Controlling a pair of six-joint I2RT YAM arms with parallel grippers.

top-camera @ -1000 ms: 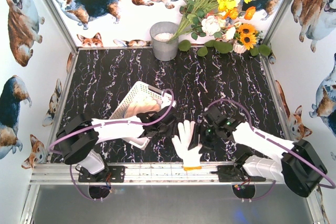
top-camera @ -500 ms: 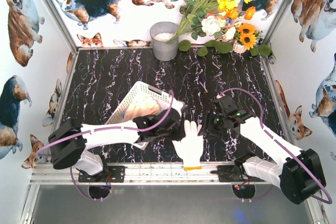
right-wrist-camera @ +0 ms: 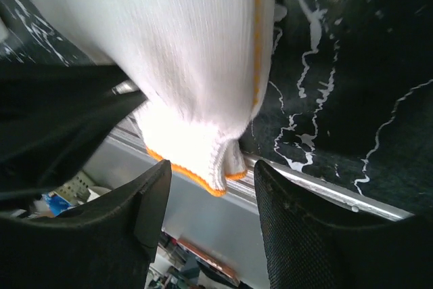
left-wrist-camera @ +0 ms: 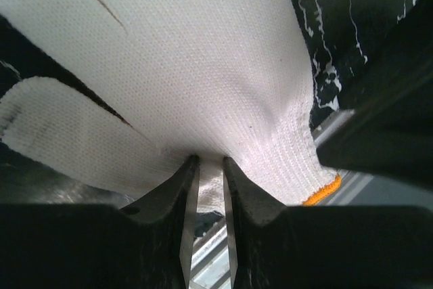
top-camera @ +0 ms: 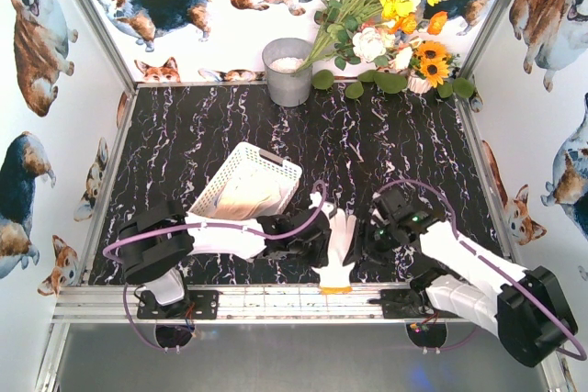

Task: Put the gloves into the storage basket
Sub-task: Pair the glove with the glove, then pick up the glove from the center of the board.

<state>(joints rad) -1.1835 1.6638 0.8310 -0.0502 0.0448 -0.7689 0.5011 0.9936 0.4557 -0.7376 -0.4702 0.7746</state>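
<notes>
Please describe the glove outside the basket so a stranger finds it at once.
On the black marbled tabletop, look midway along the near edge. A white knit glove sits there, pinched in the left jaws. It alone is outside the white lattice plastic basket, and its cuff is trimmed orange.

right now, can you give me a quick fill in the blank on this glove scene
The glove outside the storage basket has a cuff trimmed in ____. The left pincer is shut on the ____. The right pincer has its jaws ____. That basket lies on the robot's ____ side.
Missing: orange; glove; open; left
</notes>
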